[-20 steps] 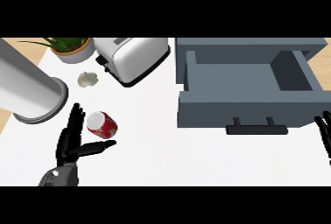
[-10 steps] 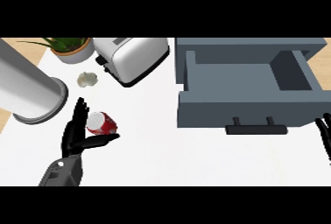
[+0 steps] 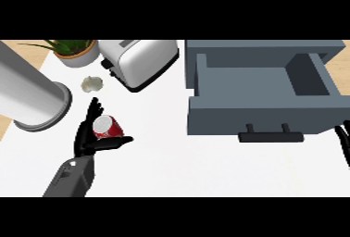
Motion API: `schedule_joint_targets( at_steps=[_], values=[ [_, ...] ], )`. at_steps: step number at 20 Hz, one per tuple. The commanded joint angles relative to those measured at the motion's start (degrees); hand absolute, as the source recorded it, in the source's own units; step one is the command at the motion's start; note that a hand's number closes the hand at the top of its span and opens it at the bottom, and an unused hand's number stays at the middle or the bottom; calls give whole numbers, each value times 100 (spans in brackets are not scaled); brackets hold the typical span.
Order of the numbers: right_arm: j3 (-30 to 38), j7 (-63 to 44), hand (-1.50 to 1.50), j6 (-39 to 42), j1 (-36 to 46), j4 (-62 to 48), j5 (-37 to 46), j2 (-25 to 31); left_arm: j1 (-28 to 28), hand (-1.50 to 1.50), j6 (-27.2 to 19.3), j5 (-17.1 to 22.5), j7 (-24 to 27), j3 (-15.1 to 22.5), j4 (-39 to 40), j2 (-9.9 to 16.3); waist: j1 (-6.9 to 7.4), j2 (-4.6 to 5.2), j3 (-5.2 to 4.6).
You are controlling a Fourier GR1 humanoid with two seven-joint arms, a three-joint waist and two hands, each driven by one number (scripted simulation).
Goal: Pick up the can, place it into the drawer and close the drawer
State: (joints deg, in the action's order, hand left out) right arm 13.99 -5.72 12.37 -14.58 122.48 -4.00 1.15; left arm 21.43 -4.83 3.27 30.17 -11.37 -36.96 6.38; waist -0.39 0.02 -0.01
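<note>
The can (image 3: 109, 128) is red with a silver top and stands upright on the white bench (image 3: 205, 166), left of the open grey drawer (image 3: 263, 83). The left robot hand (image 3: 92, 139) is open beside it, thumb below. The right robot hand (image 3: 343, 143) shows only at the right edge; I cannot tell its state.

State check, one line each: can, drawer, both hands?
can: upright on the counter, not yet in the left hand.
drawer: open, nothing visible inside.
left hand: fingers and thumb open beside the can.
right hand: resting at the view's right edge, holding nothing.
</note>
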Motion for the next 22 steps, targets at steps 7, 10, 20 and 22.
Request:
schedule_joint_targets(
  at_steps=[7, 10, 20, 22],
  values=[
    [331, -181, -150, 124, 120, 58, -443, 119, 134, 150, 74, 196, -46, 100, -335, -201, 15, -5, 1],
    [2, 349, -150, 92, -313, 58, -101, -110, 307, 150, 165, 284, -369, 141, -417, -256, 3, -5, 2],
    [123, 361, -150, 92, -501, 137, -128, -112, -815, 150, 539, 603, -920, 251, -2118, 90, 47, -18, 4],
    [50, 247, -150, 12, -265, 129, -153, -112, -561, 150, 355, 553, -983, 302, -2268, 33, 39, -13, 3]
  ],
)
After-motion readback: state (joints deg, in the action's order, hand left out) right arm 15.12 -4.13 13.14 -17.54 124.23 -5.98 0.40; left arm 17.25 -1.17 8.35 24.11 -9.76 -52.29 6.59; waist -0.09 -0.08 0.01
